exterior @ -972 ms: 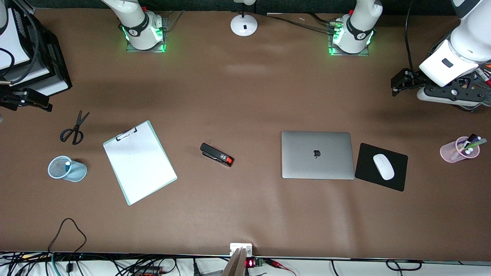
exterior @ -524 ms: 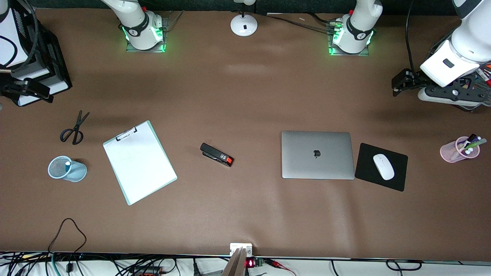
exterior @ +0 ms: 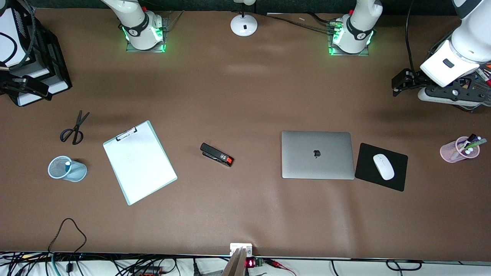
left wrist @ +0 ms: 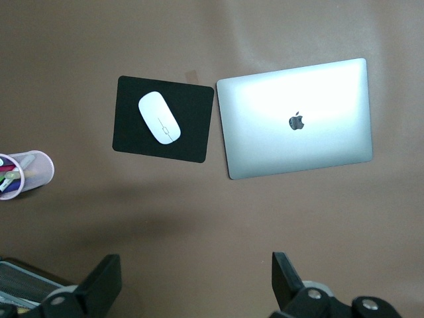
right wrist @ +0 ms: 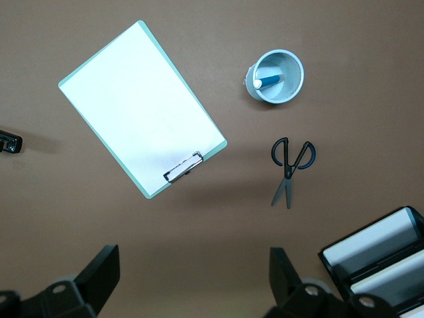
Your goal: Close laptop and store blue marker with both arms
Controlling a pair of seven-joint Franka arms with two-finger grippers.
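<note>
Just 1 laptop (exterior: 317,155) — 1 blue marker (right wrist: 267,82)

The blue marker (right wrist: 267,81) shows only partly inside the blue mesh cup (right wrist: 291,89); the laptop (exterior: 317,155) lid hides its keys.

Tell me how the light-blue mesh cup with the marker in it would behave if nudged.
The mesh cup looks thin-walled and light, so it would probably slide easily. It seems tilted or lying over, so it may roll. The blue marker sits loose inside and could slip out.
</note>
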